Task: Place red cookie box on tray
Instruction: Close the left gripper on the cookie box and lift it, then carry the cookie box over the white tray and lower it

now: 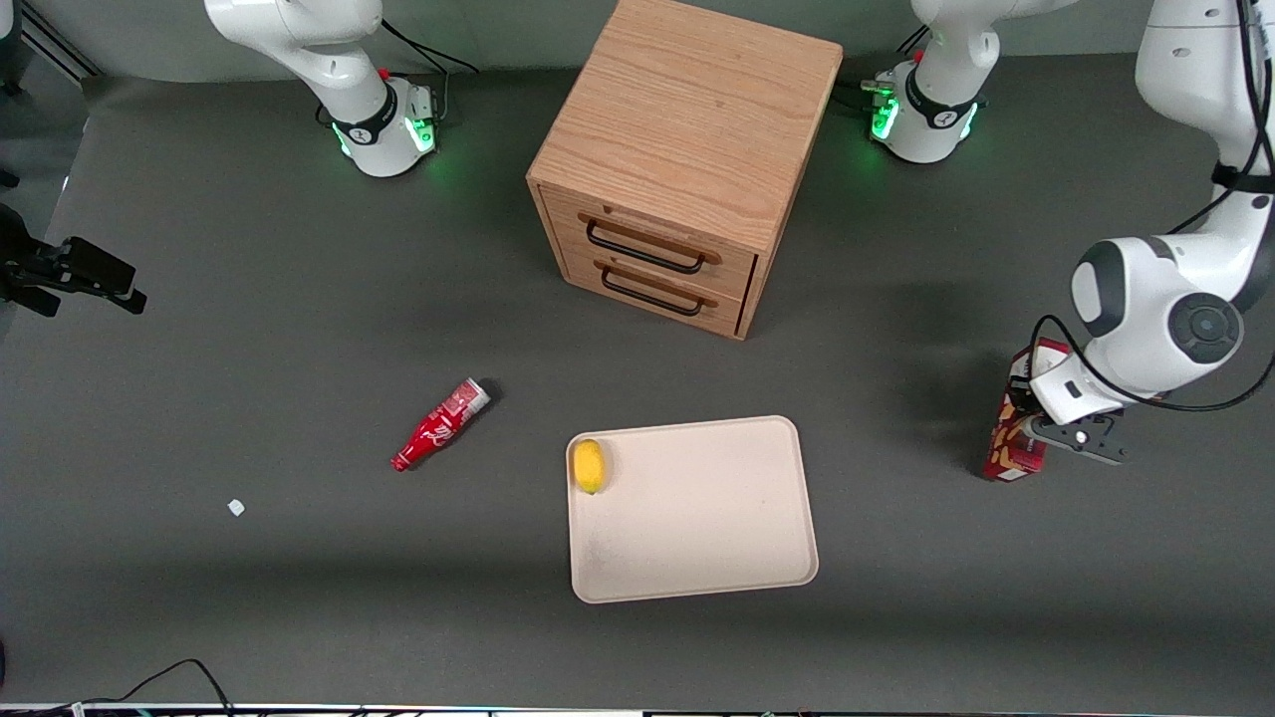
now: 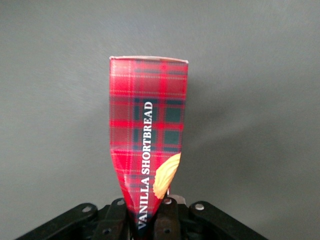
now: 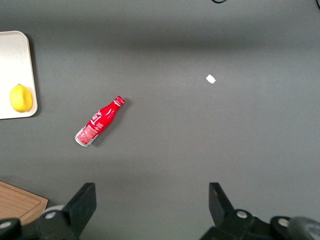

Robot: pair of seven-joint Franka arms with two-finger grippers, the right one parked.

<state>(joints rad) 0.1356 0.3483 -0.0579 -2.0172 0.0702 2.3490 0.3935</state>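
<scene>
Grey matting covers the desk, with a wooden cabinet standing farther from the front camera than the tray. A lemon lies on the tray's edge; a red bottle lies beside the tray, toward the parked arm's end. Well apart, toward the working arm's end, the hand has its fingers closed on the box, pinching its plaid carton inward.

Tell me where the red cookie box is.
The slim dark-red cookie box sits in the left arm's gripper, toward the working arm's end of the table, apart from the pale beige tray.
</scene>
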